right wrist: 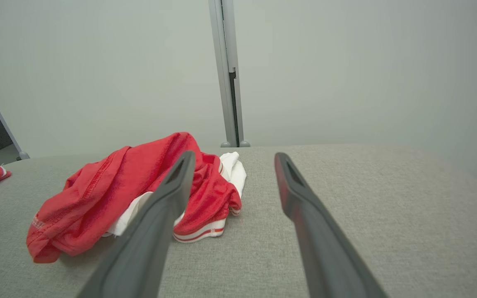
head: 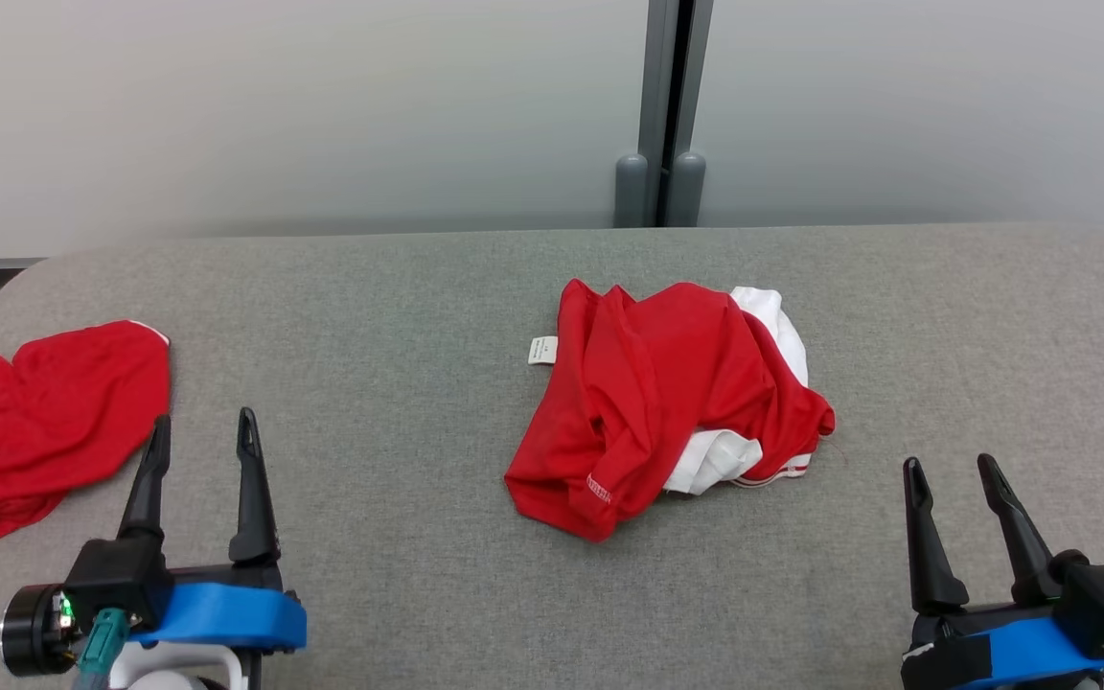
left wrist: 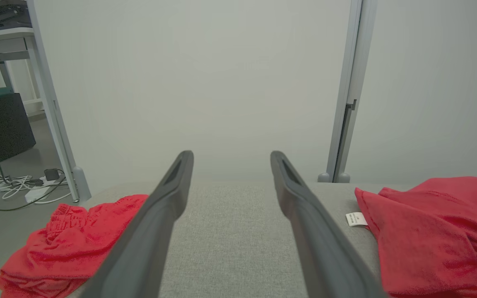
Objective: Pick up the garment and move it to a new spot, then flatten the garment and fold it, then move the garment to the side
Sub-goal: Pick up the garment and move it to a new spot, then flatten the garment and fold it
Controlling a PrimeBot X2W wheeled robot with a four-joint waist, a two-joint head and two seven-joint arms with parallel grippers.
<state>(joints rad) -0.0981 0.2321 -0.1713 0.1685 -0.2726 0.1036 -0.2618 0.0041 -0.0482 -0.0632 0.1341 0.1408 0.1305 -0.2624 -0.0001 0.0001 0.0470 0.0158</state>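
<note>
A crumpled red and white garment [head: 667, 393] lies in a heap at the middle of the grey table [head: 399, 316], its white label sticking out on the left. It also appears in the left wrist view [left wrist: 429, 231] and the right wrist view [right wrist: 110, 194]. My left gripper [head: 204, 419] is open with nothing between its fingers, well left of the heap; in its own view [left wrist: 231, 154] bare table shows between them. My right gripper [head: 950, 463] is open and empty at the lower right, just right of the heap [right wrist: 234, 154].
A second red garment [head: 44, 422] lies rumpled at the table's left edge, just left of my left gripper [left wrist: 68, 244]. A pale partition wall with a grey post [head: 662, 115] stands behind the table. Cables and a power strip [left wrist: 35, 186] lie on the floor at left.
</note>
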